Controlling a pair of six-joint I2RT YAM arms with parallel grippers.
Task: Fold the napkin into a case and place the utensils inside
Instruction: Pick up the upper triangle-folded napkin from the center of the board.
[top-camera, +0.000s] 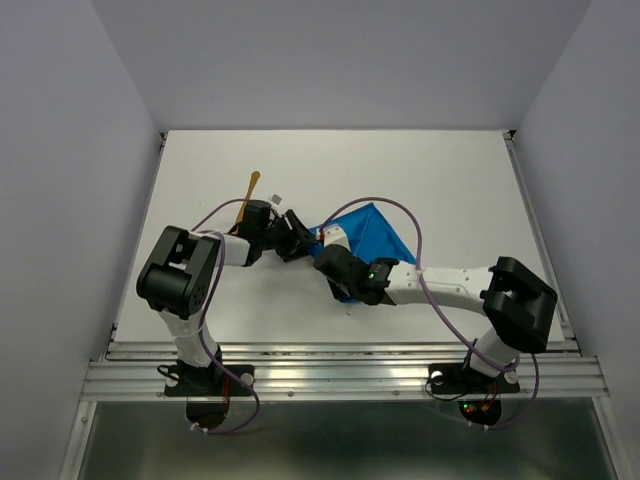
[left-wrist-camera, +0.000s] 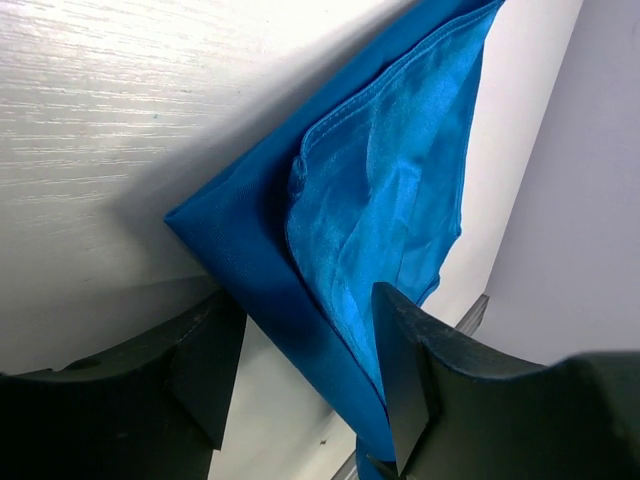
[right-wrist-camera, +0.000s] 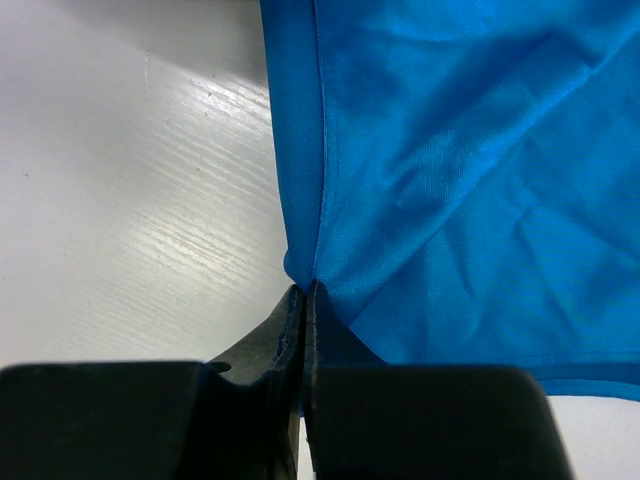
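Note:
The bright blue napkin (top-camera: 372, 230) lies mid-table, folded into a rough triangle of layered cloth. My left gripper (top-camera: 303, 238) sits at its left corner. In the left wrist view the left gripper (left-wrist-camera: 305, 385) is open, and the napkin's (left-wrist-camera: 380, 200) folded edge runs between the two fingers (left-wrist-camera: 410, 370) and against the right one. My right gripper (right-wrist-camera: 308, 295) is shut on the napkin's (right-wrist-camera: 470, 180) near edge, pinching a small peak of cloth. In the top view the right gripper (top-camera: 326, 256) is at the napkin's lower left. A golden-orange utensil (top-camera: 251, 192) lies behind the left arm, partly hidden. No case is in view.
The white table (top-camera: 450, 170) is walled by grey panels on three sides. A metal rail (top-camera: 340, 350) runs along the near edge. Purple cables (top-camera: 415, 225) loop over both arms, one arching across the napkin.

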